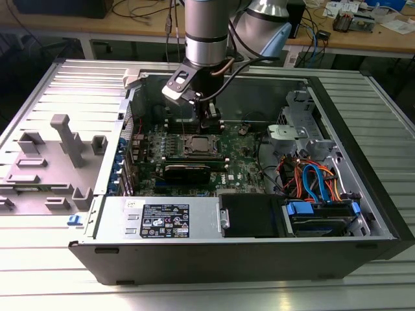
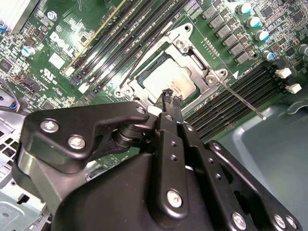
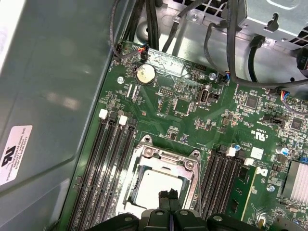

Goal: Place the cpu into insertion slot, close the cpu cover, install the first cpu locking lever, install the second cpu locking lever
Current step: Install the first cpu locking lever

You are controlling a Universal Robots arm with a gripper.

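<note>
The gripper (image 3: 168, 194) has its two black fingers pressed together at the tips and has hold of nothing. In both wrist views it hangs just above the edge of the cpu (image 2: 166, 79), whether touching it or not I cannot tell.

The cpu lies flat in the insertion slot (image 2: 126, 89), directly below the fingertips with its grey top facing up. The cpu cover (image 3: 167, 162) is down around it, so the chip shows through the square window.

From one corner of the socket, close beside the fingers, a thin metal lever (image 2: 243, 100) juts out over the nearer memory slots (image 2: 226, 103). More of these long black slots flank the socket on the gripper's other side.

Beyond the socket spreads the green motherboard (image 3: 183, 103), with a coin battery (image 3: 144, 73) near its far edge.

In the exterior view the arm reaches down into the open computer case (image 1: 259, 249), which lies on a ribbed metal table (image 1: 207, 295).
</note>
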